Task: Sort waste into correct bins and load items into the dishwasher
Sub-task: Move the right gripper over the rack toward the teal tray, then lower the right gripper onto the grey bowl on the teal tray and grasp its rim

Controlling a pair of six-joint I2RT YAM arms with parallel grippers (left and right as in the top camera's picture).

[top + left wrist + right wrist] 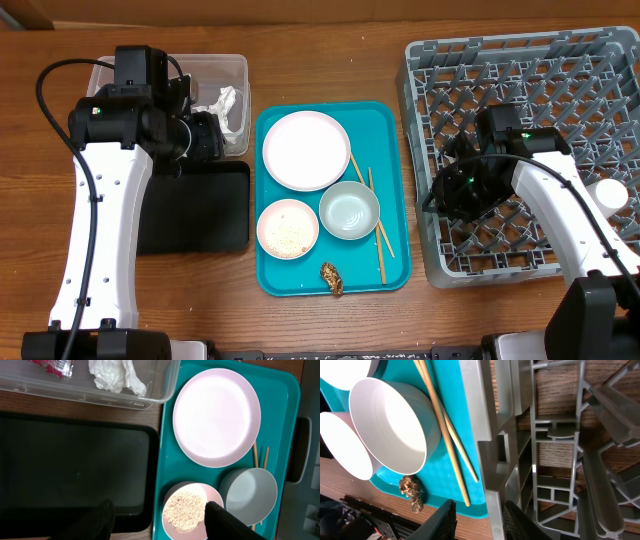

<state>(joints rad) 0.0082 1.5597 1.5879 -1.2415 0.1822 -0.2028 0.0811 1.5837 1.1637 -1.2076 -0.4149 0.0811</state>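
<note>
From above, the left tool (205,140) hangs where the clear tub (215,62) meets the black tray (200,215). I'd guess it is lined up for the rice dish (288,228) just beside it on the teal tray (385,130). The right tool (450,190) sits at the dish rack (520,70) wall nearest that tray.

Through the left wrist camera, the fingers (220,522) stand well apart and empty. The rice dish lies just ahead, and the napkin (117,375) and red wrapper (52,365) are binned in the tub beyond.

Through the right wrist camera, the fingers (445,520) are partly open astride the rack wall, with a gap showing, so nothing is clamped. The chopsticks (445,430), bowl (390,425) and brown lump (410,490) wait alongside.
</note>
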